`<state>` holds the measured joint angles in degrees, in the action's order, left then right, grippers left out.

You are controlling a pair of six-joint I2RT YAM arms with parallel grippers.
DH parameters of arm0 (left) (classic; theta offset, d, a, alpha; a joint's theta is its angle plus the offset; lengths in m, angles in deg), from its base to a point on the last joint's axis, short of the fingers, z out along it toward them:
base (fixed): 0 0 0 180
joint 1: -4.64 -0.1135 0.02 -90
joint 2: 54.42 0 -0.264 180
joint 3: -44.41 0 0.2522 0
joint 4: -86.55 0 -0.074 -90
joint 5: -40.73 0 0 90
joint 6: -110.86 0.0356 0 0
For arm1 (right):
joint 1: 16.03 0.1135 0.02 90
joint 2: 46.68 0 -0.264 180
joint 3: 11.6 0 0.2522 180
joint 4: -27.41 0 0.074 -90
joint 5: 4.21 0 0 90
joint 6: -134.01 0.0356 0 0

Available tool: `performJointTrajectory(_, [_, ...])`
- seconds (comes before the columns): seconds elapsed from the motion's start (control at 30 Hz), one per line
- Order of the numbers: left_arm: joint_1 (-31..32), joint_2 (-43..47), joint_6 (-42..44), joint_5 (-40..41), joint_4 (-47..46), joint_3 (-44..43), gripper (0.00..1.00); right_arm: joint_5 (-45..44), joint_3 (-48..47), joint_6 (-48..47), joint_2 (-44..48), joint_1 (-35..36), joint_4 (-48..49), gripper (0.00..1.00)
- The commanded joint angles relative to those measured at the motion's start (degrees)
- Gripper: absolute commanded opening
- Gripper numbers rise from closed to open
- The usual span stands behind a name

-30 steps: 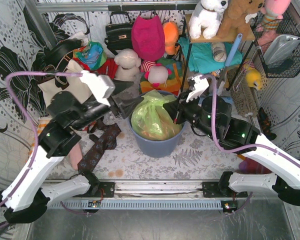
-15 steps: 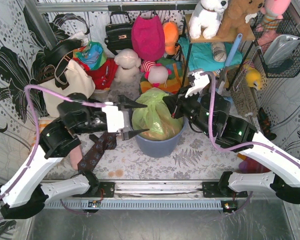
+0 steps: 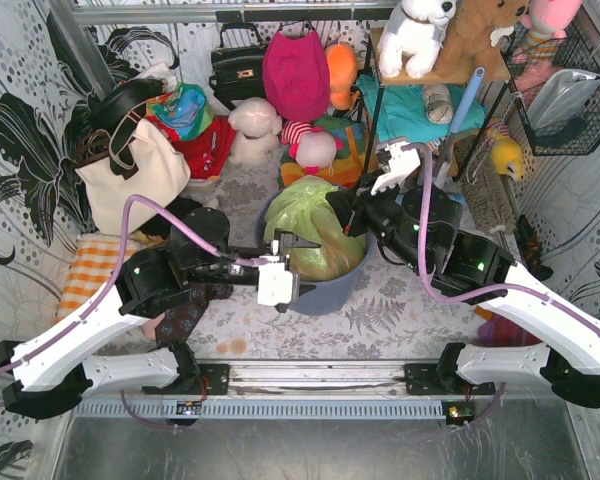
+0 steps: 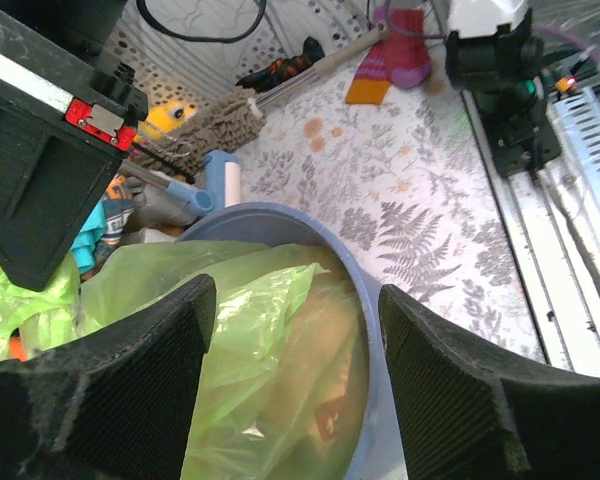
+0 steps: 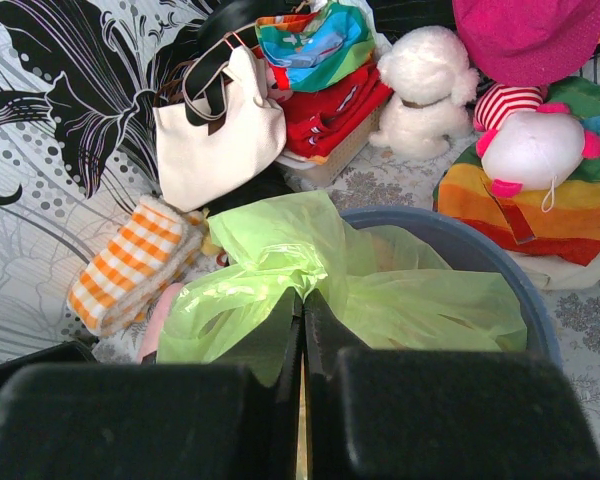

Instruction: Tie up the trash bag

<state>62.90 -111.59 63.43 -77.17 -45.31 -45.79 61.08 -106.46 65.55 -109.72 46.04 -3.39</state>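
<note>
The lime-green trash bag sits in a blue-grey round bin, with tan paper showing through the plastic. My right gripper is over the bin's far right side. It is shut on a gathered fold of the bag's top, its fingertips pressed together on the plastic. My left gripper is open at the bin's near-left rim. In the left wrist view its jaws straddle bag plastic and the bin rim without touching either.
A cream handbag and an orange checked cloth lie to the left. A dark patterned cloth lies under the left arm. Plush toys, a magenta bag and a shelf crowd the back.
My left arm has swung from the left rear down to the bin's near-left rim, its jaws opening wider. My right gripper stays shut on the bag's top, shifted slightly.
</note>
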Motion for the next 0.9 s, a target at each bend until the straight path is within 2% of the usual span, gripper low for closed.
performJointTrajectory(0.0, [2.1,-0.4,4.4,7.6,-3.8,1.2,0.74,-0.8,-1.2,-0.3,1.3,-0.1,2.7,0.0])
performJointTrajectory(0.07, [3.3,-0.4,5.4,11.0,-5.9,2.6,0.74,-0.8,-1.1,-0.2,1.3,0.0,2.6,0.0])
performJointTrajectory(0.13, [4.8,-0.4,6.9,14.8,-7.5,3.5,0.65,-0.7,-0.9,-0.2,1.3,0.0,2.6,0.0])
performJointTrajectory(0.27, [6.6,-1.0,8.6,19.0,-11.4,4.1,0.36,-0.5,-0.5,0.0,1.4,-0.1,2.6,0.0])
performJointTrajectory(0.37, [6.9,-1.1,8.1,16.9,-17.5,4.5,0.03,-0.4,-0.1,0.0,1.4,-0.1,2.6,0.0])
performJointTrajectory(0.4, [6.9,-1.0,7.6,16.0,-20.1,5.1,0.0,-0.5,0.1,0.0,1.5,-0.1,2.5,0.0])
performJointTrajectory(0.7, [6.5,0.2,-1.5,12.3,-50.3,13.6,0.0,-2.4,1.7,-0.5,3.5,0.0,2.4,0.0])
performJointTrajectory(0.87, [6.4,-2.4,-5.0,16.0,-64.4,16.4,0.0,-4.1,1.6,-1.9,4.8,0.0,1.6,0.0])
